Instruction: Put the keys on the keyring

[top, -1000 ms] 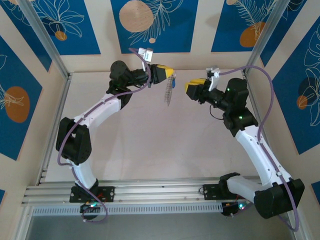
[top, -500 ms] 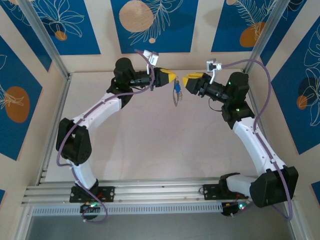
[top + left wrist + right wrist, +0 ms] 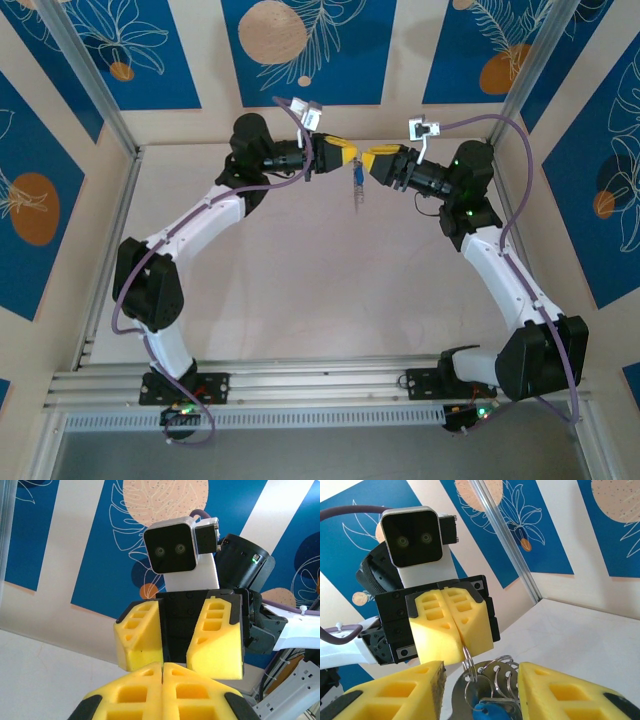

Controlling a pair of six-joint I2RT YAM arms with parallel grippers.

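Top view: left tool (image 3: 349,157) and right tool (image 3: 369,161) tip to tip above the far surface (image 3: 300,290), keyring (image 3: 357,188) dangling between them; left wrist: left tool's fingers pressed together; right wrist: left tool clamped on keyring, blue-headed key (image 3: 487,712) low among its rings, right tool's fingers apart either side.

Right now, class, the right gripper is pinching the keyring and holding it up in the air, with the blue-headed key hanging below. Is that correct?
No: the left gripper is the one pinching the keyring and holding it up in the air, with the blue-headed key hanging below. The right wrist view shows it shut on the ring's top loop.
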